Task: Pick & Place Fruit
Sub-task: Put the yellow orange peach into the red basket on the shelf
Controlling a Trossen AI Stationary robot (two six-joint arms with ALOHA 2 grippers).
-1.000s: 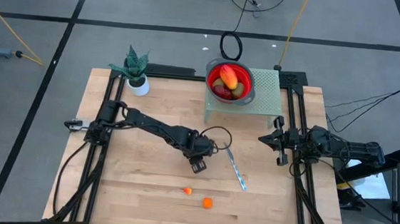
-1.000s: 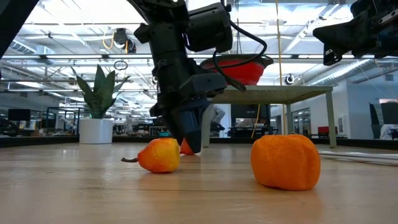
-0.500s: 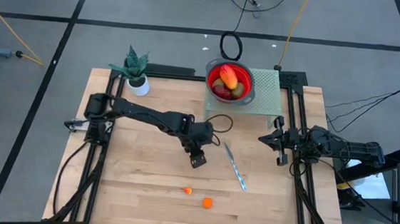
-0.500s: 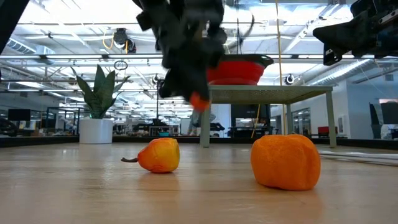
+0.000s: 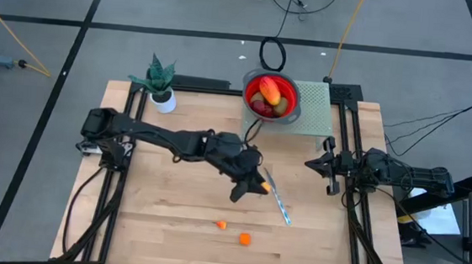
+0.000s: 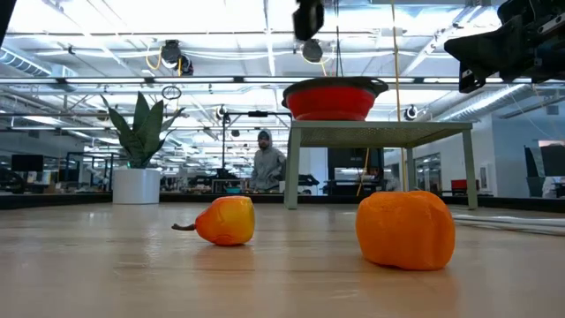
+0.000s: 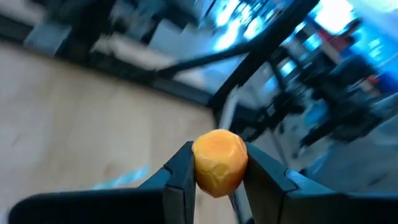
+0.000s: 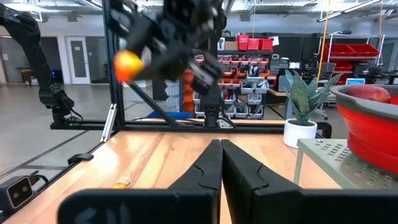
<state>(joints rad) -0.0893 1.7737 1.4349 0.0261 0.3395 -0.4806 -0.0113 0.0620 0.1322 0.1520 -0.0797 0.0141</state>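
Note:
My left gripper (image 5: 257, 188) hangs above the middle of the table, shut on a small orange fruit (image 7: 219, 163). The right wrist view shows that fruit (image 8: 128, 65) high in the air. Two more orange pieces (image 5: 222, 225) (image 5: 244, 239) lie on the wood near the front edge, and the low view shows them too (image 6: 227, 220) (image 6: 405, 229). A red bowl (image 5: 288, 87) with several fruits stands on a grey-green stand (image 5: 314, 104) at the far edge. My right gripper (image 5: 311, 164) waits shut at the table's right side. My left gripper pinches the small orange fruit by two opposite sides (image 7: 198, 167) between its two fingers (image 7: 181, 169). The fingers reach out toward the table's right, slanting slightly down. The fruit is lifted clear of the table.
A slim silver knife (image 5: 277, 198) lies on the wood just right of my left gripper. A potted plant (image 5: 161, 80) stands at the far left corner. A person (image 6: 264, 163) shows in the room behind the table.
My left gripper has risen from the table with the small orange fruit, lifting it clear and up out of the low view. It has tipped from pointing down to nearly level and shifted a little toward the table's right.

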